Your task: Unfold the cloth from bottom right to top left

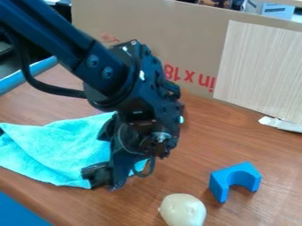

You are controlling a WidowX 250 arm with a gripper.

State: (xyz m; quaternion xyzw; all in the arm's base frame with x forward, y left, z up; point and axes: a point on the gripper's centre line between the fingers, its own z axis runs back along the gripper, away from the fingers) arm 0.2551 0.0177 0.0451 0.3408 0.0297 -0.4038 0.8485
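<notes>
At the left, a turquoise cloth (56, 150) is spread low and rumpled on a brown wooden table (194, 165), its left end cut off by the edge of view. Its upper right part is hidden by the black robot arm (133, 79), which is slanted down from the upper left. The black gripper (105, 178) is placed at the cloth's lower right corner, where the unfolding is to be begun. Whether it is spread, pressed together or pinching the fabric cannot be told. No flap is seen raised or laid toward the upper left, so the task is judged to be at its start, with the lift, the carry across and the release all left to be done; how many layers are folded cannot be made out. Farther right, a pale, rounded object (184, 211) and a notched blue block (236, 175) are set apart from the cloth.
</notes>
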